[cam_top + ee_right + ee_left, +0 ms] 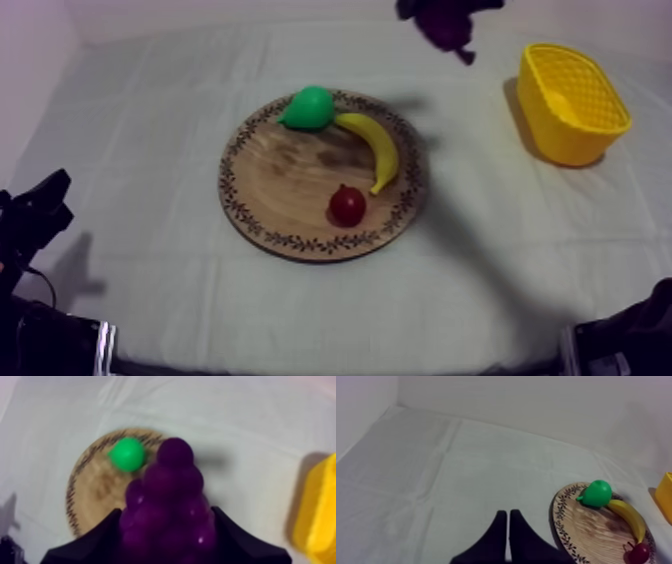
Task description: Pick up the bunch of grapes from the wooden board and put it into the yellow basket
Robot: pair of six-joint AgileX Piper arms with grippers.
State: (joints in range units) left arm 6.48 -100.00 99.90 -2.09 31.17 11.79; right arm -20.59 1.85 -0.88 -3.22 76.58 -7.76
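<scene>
1. While the bunch of purple toy grapes point(172, 491) hangs in the air, the right gripper point(167, 526) grasps it; the right wrist view shows one black finger clamped against each side.
2. From above, the top view places the grapes between the round wooden board with a patterned rim point(290, 175) and the yellow plastic basket point(560, 135), clear of both.
3. That view also shows a green pear point(308, 107), a yellow banana point(375, 145) just beside it, and a small red fruit point(347, 205) lying on the board.
4. The left wrist view shows the left gripper point(507, 513) clenched on nothing, its fingers together as a narrow wedge over the grey-white cloth point(436, 476) beside the board.
</scene>
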